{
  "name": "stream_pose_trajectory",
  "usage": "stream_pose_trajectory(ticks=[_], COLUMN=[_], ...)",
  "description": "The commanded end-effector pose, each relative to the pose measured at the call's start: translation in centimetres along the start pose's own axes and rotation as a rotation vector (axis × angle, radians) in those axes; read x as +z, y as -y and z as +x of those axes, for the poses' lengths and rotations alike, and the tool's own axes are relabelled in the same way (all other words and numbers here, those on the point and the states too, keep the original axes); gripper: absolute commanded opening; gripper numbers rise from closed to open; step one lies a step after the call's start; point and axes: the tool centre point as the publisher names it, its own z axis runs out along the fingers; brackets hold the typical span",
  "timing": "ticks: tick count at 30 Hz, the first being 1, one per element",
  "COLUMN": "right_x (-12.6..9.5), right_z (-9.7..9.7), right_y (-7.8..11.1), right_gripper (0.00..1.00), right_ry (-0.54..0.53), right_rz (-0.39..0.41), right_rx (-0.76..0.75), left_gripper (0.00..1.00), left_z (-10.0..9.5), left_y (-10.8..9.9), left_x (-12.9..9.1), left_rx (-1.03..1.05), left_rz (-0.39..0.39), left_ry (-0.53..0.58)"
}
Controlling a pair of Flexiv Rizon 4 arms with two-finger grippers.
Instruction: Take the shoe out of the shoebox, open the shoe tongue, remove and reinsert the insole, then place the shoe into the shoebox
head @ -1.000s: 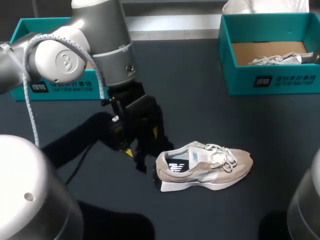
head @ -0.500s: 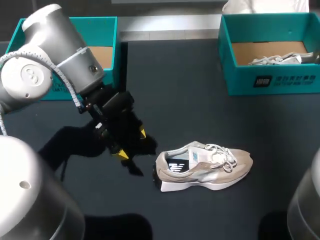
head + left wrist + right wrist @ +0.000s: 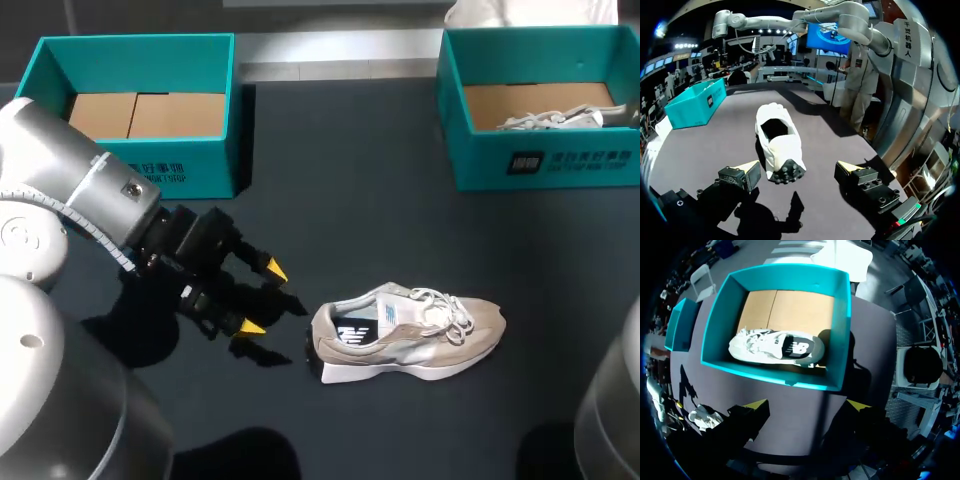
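A beige and white shoe (image 3: 410, 335) stands upright on the dark table, heel toward my left arm. My left gripper (image 3: 262, 297) stands open just left of the heel, with a small gap between them. From the left wrist, the shoe (image 3: 777, 145) lies straight ahead, heel nearest, and that gripper (image 3: 797, 169) is spread wide and empty. My right gripper (image 3: 809, 405) hangs open high above the right teal shoebox (image 3: 785, 376). A second shoe (image 3: 775, 347) lies in that box. The head view does not show the right gripper.
An empty teal shoebox (image 3: 130, 45) stands at the back left. The right shoebox (image 3: 540, 160), with the other shoe (image 3: 555, 118) in it, is at the back right. White material (image 3: 530, 12) sits behind it. Bare table lies between the boxes and the shoe.
My left arm has swung back to the left and down. Its gripper has turned from pointing down beside the shoe to pointing sideways at the heel. The shoe has not moved.
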Motion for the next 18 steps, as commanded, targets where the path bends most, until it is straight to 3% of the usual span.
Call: stream_pose_trajectory(ticks=[1, 9, 14, 18], right_x=[0.0, 0.0, 0.0, 0.0], right_z=[0.0, 0.0, 0.0, 0.0], right_y=[0.1, 0.1, 0.1, 0.1], right_gripper=[1.00, 1.00, 1.00, 1.00], right_ry=[0.002, 0.002, 0.002, 0.002], right_rz=[-0.002, -0.002, -0.002, -0.002], right_rx=[0.001, 0.001, 0.001, 0.001], left_gripper=[1.00, 1.00, 1.00, 1.00], left_z=[0.9, 0.9, 0.8, 0.5], left_y=[-0.5, -0.5, -2.3, -3.4], left_x=[0.0, 0.0, 1.2, 1.9], left_rx=[0.006, 0.006, -0.078, -0.093], left_rz=[0.101, 0.101, 0.160, 0.136], left_ry=[0.410, 0.410, 0.448, 0.462])
